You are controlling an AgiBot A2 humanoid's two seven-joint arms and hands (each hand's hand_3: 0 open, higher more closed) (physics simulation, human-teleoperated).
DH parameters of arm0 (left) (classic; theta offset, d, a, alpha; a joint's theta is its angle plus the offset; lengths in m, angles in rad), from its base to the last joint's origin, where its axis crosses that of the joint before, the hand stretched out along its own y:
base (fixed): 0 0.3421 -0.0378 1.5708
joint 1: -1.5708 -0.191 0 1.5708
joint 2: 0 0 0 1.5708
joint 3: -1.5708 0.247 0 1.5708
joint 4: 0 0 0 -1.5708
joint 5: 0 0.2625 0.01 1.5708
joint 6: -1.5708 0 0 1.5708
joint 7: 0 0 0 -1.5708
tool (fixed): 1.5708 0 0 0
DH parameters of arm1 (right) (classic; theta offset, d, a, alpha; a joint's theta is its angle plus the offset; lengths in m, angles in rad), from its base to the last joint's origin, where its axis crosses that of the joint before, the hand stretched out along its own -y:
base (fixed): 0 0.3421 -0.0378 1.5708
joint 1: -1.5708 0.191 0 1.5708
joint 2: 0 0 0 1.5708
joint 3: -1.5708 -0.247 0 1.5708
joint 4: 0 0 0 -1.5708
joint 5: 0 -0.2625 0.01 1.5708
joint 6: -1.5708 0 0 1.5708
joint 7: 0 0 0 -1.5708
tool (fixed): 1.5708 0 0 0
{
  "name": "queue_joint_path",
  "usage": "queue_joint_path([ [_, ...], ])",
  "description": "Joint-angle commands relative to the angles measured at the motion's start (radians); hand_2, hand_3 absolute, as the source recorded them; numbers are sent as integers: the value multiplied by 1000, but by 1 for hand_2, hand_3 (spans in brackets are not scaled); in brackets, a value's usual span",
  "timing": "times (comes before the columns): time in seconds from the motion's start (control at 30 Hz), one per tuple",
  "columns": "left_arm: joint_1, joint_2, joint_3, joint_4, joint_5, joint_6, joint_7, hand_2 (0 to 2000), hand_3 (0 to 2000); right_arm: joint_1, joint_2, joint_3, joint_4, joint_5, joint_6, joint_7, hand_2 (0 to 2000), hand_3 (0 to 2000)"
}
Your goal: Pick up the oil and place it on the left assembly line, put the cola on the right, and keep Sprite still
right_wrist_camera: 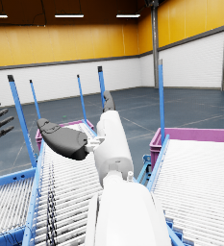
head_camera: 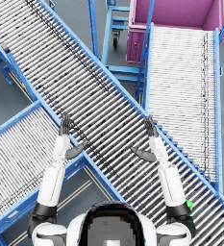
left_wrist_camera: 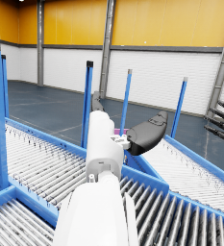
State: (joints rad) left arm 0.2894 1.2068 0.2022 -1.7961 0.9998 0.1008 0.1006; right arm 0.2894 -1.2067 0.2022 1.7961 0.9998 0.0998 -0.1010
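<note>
- Left hand (head_camera: 68, 141) and right hand (head_camera: 149, 141) hang spread and empty over the middle roller belt (head_camera: 108, 103), touching nothing.
- No oil or cola shows in any of the 3 views, so I cannot tell where they are; a bit of green, likely the Sprite, shows by my right forearm.
- My guess is that a full oil bottle handles heavy and slick. Wrap its body, not the cap.
- Farther off, a pink bin (head_camera: 180, 14) stands at the end of the right line (head_camera: 180, 91).

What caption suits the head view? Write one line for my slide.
Left hand and right hand, open and empty, hover at the diagonal roller conveyor; pink bin beyond.
</note>
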Motion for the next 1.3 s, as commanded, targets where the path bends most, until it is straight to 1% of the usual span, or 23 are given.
queue_joint_path([
  [0.03, 0, 0, 0, 0, 0, 0, 0, 0, 0, 0, 0, 0, 0, 0, 0, 0, 0, 0],
  [0.27, 0, 0, 0, 0, 0, 0, 0, 0, 0, 0, 0, 0, 0, 0, 0, 0, 0, 0],
  [0.3, 11, 6, 18, 12, 0, 0, 0, 0, 0, 6, -4, 18, -17, 0, 0, 0, 0, 0],
  [0.33, 18, 13, 24, 23, 0, -29, -28, 0, 0, 18, -13, 23, -31, 0, -28, 29, 0, 0],
  [0.4, 8, 15, 32, 11, 0, -64, -64, 0, 0, 16, -19, 17, -39, 0, -63, 64, 0, 0],
  [0.47, 8, 22, 30, 10, 0, -82, -82, 0, 0, 10, -23, 16, -36, 0, -81, 82, 0, 0],
  [0.57, 15, 37, 25, 3, 0, -94, -94, 0, 0, 4, -30, 23, -20, 0, -93, 94, 0, 0],
  [0.73, 67, 77, -40, -26, 0, -100, -99, 0, 0, 40, -62, -45, 11, 0, -98, 100, 0, 0],
  [0.77, 70, 81, -47, -29, 0, -100, -100, 0, 0, 22, -57, -40, -9, 0, -99, 100, 0, 0],
  [0.83, 70, 86, -60, -30, 0, -100, -100, 0, 0, 23, -63, -51, 0, 0, -99, 100, 0, 0],
  [1.03, 116, 113, -123, -37, 0, -101, -101, 0, 0, 44, -86, -110, 17, 0, -100, 101, 0, 0],
  [1.3, 139, 132, -190, -46, 0, -101, -101, 0, 0, 61, -107, -168, 25, 0, -100, 101, 0, 0],
])
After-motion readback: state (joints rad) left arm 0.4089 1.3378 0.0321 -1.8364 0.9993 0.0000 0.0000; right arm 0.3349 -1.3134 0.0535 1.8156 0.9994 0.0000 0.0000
